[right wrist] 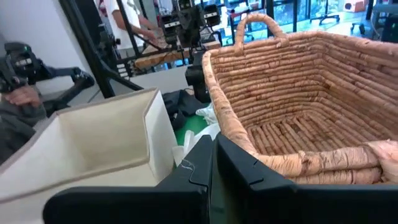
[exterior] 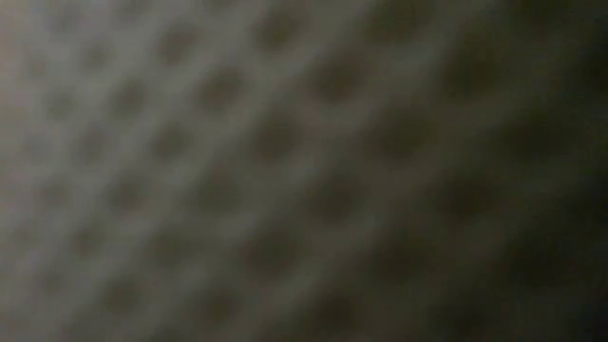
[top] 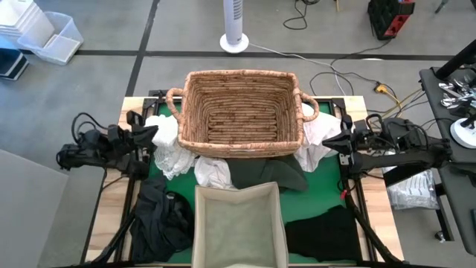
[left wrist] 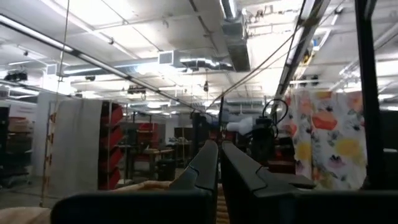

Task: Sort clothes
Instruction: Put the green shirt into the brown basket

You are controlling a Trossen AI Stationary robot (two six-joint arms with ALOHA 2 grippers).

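Note:
Clothes lie on the green mat around a wicker basket (top: 239, 112). White garments sit at its left (top: 167, 145), its near left corner (top: 212, 173) and its right (top: 316, 141). A dark green one (top: 275, 175) lies at its near side. Black ones lie near left (top: 160, 217) and near right (top: 323, 232). My left gripper (top: 154, 135) (left wrist: 217, 152) is shut and tilted upward at the table's left, beside the white garment. My right gripper (top: 332, 141) (right wrist: 211, 146) is shut at the right, pointing at the basket (right wrist: 292, 106). Neither holds anything.
A beige fabric bin (top: 239, 223) (right wrist: 93, 149) stands open at the near middle of the table. The low view shows only a blurred weave close to the lens. Cables, a fan base (top: 233, 41) and a bench lie beyond the table. People (right wrist: 124, 18) stand in the room behind.

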